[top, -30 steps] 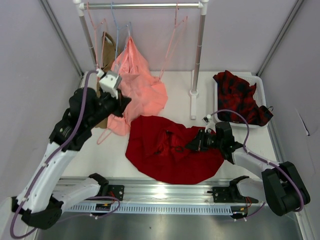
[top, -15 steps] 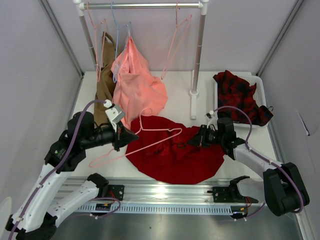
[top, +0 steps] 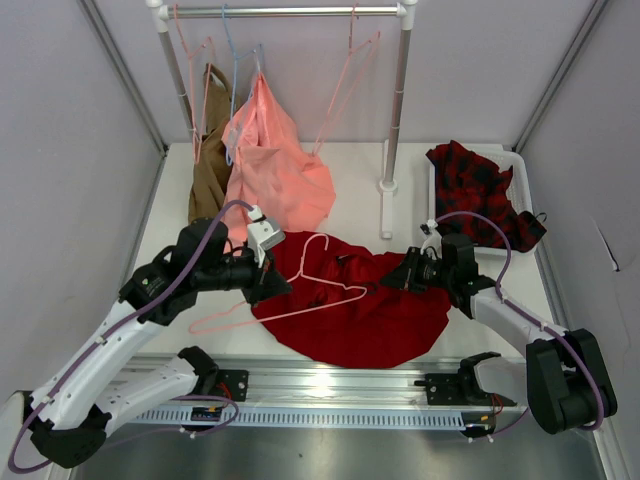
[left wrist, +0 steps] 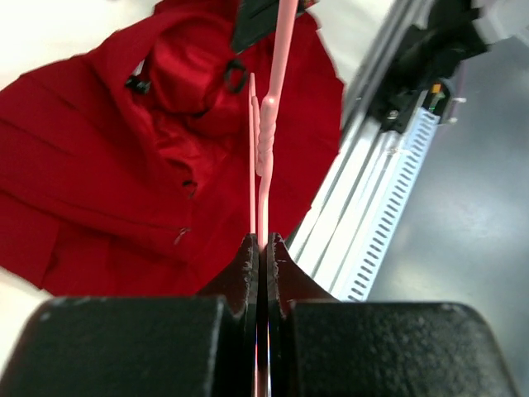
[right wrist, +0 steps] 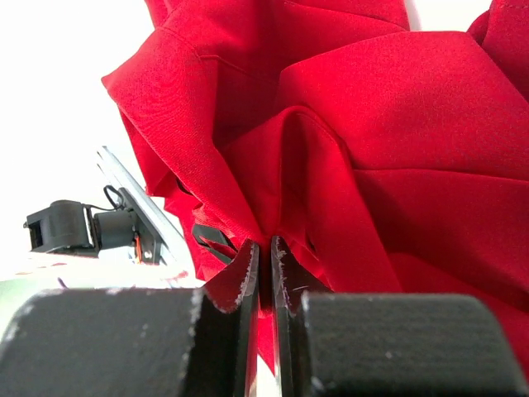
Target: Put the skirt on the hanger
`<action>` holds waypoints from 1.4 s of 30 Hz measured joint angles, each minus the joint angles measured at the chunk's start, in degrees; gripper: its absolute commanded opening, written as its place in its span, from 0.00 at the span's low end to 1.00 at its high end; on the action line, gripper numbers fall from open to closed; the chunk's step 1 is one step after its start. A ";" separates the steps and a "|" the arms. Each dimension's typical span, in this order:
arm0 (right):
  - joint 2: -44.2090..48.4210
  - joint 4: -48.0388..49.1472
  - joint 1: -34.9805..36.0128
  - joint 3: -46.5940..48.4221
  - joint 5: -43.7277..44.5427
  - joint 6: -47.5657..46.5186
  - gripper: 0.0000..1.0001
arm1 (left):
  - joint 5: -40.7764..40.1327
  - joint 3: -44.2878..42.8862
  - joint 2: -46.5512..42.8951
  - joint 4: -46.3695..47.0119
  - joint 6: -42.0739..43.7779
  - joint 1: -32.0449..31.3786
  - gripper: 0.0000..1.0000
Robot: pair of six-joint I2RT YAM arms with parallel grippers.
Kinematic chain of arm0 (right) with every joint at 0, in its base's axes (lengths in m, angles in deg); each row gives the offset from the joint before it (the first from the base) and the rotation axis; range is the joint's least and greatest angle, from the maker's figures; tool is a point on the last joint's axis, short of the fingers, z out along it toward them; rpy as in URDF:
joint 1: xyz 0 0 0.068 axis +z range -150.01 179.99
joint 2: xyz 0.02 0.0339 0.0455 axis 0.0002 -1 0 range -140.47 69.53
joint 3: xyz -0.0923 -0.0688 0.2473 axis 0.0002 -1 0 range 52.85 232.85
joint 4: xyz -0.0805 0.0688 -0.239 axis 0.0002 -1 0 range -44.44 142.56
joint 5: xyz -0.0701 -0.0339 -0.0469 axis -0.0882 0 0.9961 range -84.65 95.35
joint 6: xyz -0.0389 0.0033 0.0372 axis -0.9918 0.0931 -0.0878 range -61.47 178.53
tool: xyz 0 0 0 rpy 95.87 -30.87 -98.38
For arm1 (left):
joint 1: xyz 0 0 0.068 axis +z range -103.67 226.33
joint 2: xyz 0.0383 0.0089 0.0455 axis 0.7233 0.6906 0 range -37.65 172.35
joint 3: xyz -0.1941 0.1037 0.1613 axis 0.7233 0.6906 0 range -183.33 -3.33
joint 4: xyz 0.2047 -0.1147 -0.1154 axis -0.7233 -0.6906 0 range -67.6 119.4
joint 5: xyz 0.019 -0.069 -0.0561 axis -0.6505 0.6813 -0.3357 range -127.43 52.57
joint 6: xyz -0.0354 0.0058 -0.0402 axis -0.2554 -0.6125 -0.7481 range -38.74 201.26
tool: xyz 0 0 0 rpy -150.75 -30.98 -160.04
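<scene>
Here, a salmon garment (top: 280,180) (brown one (top: 208,170) beside) hangs behind the skirt (top: 370,320).

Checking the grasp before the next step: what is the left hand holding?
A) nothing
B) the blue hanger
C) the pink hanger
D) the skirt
C: the left hand is shut on the wire of the pink hanger, which reaches out over the skirt.

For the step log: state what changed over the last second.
The left gripper, shut on the pink hanger, swung from by the rack down and rightward, bringing it over the red skirt. The right gripper stayed shut on a skirt fold. The salmon-pink garment and the checked garment did not move.
</scene>
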 measured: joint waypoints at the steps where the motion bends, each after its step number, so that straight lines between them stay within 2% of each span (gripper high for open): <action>1: 0.00 -0.02 -0.13 0.00 -0.02 -0.09 0.00 | -0.72 0.00 0.63 0.00 0.00 -0.07 0.00; 14: 0.09 -0.87 -0.85 0.00 -0.02 -1.18 0.00 | -7.65 0.00 4.66 0.26 0.13 -0.39 0.00; 42: 3.28 -1.36 -0.92 -0.02 -0.48 -1.11 0.00 | -7.67 0.02 8.50 2.56 0.57 -1.25 0.00</action>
